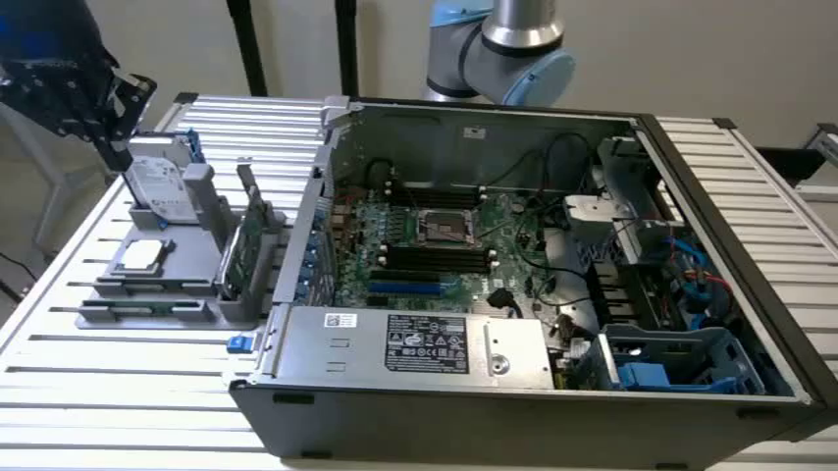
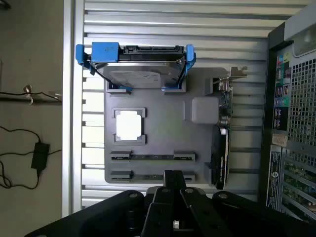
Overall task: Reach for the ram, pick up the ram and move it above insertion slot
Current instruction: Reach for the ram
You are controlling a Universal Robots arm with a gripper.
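Observation:
Two ram sticks, thin and green, lie edge-up in slots of a grey holder (image 2: 163, 113): one ram (image 2: 151, 156) and a second (image 2: 148, 176) beside it. In the exterior view the ram (image 1: 141, 308) sits at the holder's near end, at that view's left. My gripper (image 2: 173, 178) hangs above the holder with its dark fingers (image 2: 169, 185) pressed together and nothing between them, over the holder's edge by the ram slots. Seen from outside, the gripper (image 1: 102, 116) is high at the far left, well above the holder. The motherboard (image 1: 439, 245) with its black insertion slots lies inside the open computer case.
On the holder also stand a silver hard drive in a blue caddy (image 2: 136, 69), a square processor (image 2: 129, 125) and a broader green expansion card (image 2: 222, 138). The open case (image 1: 524, 363) fills the exterior view's right, its wall close to the holder. The slatted metal table (image 1: 118, 392) carries everything.

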